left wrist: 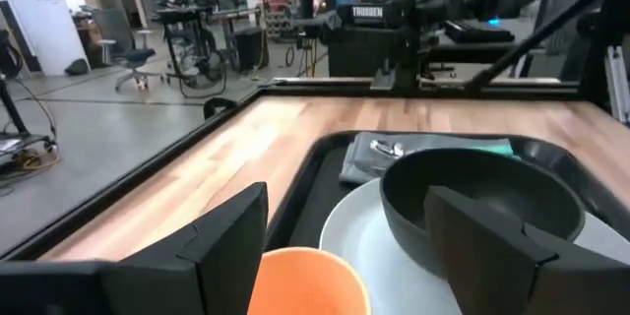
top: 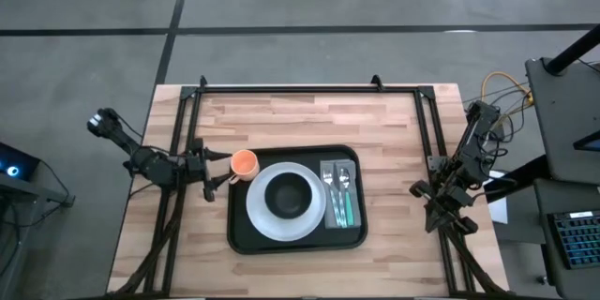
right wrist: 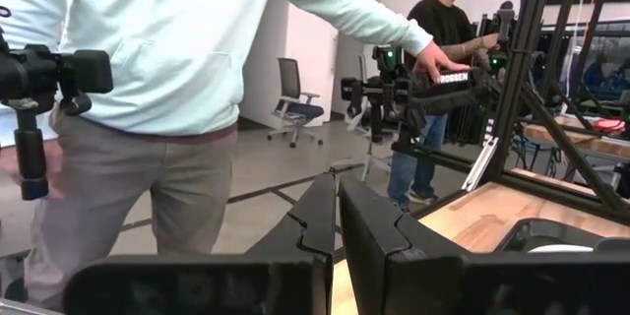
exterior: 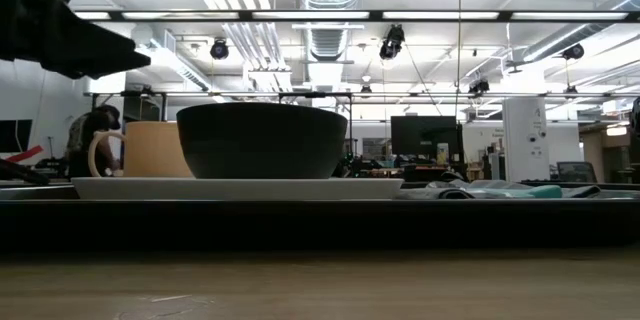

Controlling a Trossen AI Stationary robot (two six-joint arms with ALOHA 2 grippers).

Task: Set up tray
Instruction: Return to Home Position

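**High view: tray mid-surface, loaded; both claws empty**

The tray (top: 246, 236) lies flat at the middle of the wooden surface (top: 309, 117). On it sits a white plate (top: 258, 216) with a black bowl (top: 288, 197) at its centre. To the plate's right, inside the rim, a grey napkin (top: 354, 197) carries the cutlery (top: 337, 197) laid lengthwise. An orange cup (top: 244, 163) stands at the tray's far-left corner; whether it is inside the rim is unclear.

The left claw (top: 222, 170) hangs just beside that corner. Its fingers are spread wide, the cup is low between them, and they grip nothing. The right claw (right wrist: 338, 212) is at the surface's right edge, well apart from the tray, its fingers pressed together on nothing.

Bare wood rings the tray, widest toward the black frame rail (top: 309, 89) along the far edge.
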